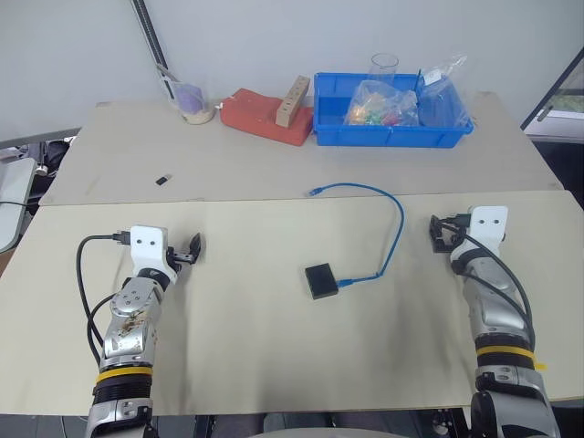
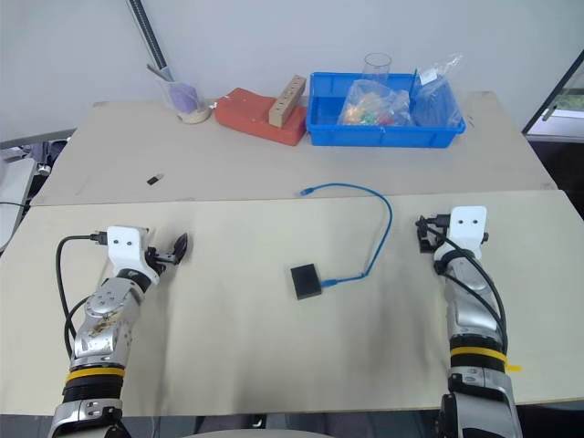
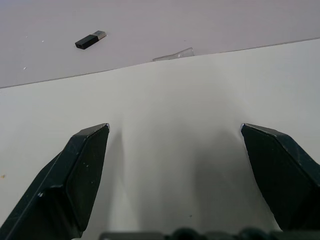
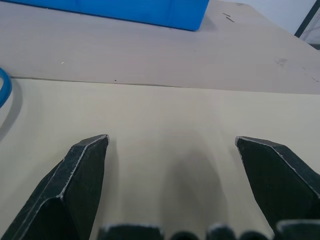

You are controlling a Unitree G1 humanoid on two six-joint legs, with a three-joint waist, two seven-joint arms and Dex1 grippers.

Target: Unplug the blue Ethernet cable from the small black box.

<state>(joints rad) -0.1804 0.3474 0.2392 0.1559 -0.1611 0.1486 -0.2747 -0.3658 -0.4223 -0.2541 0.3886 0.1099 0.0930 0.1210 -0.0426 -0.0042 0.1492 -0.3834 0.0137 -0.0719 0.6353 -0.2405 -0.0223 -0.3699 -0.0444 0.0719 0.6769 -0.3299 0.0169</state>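
Left pincer [image 1: 193, 248] released, fingers spread wide over bare bench [image 1: 274, 365], nothing between them; a tiny black chip-like piece [image 1: 162, 179] lies on the far bench section beyond it. Small black box [image 1: 321, 280] sits flat near bench centre, blue Ethernet cable [image 1: 397, 219] plugged into its right side, then arcing away and back left to a free plug end. Right pincer [image 1: 442, 232] released and empty, well apart from cable; blue bin [image 1: 392, 137] at far edge.
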